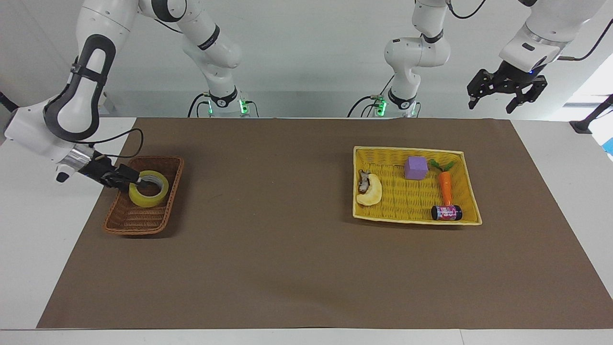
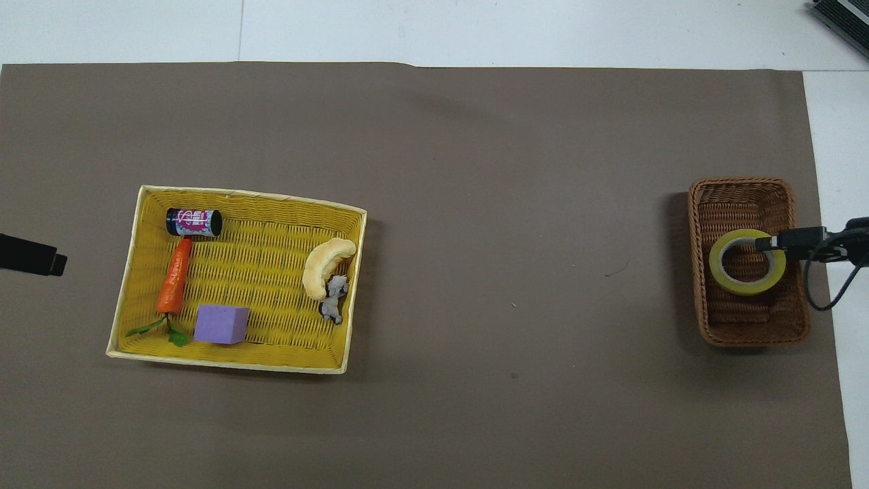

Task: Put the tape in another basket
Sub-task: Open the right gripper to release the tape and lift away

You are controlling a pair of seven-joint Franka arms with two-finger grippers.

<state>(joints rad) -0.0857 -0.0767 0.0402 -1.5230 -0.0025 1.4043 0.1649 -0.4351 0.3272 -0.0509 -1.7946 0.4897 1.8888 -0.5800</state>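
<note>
The yellow-green tape (image 1: 148, 200) lies nearly flat inside the small brown wicker basket (image 1: 136, 229) at the right arm's end of the table. It also shows in the overhead view (image 2: 745, 289), in the middle of the basket (image 2: 740, 185). My right gripper (image 1: 141, 182) reaches in low over the basket's rim, and its tip sits at the tape ring's rim (image 2: 764, 243). My left gripper (image 1: 493, 103) is open and empty and hangs high over the left arm's end of the table. Only its dark tip (image 2: 34, 255) shows in the overhead view.
A larger yellow woven basket (image 1: 407, 203) toward the left arm's end holds a purple block (image 1: 415, 167), a carrot (image 1: 446, 187), a small dark can (image 1: 446, 212) and a pale banana-shaped toy (image 1: 371, 191). A brown mat (image 1: 287, 239) covers the table.
</note>
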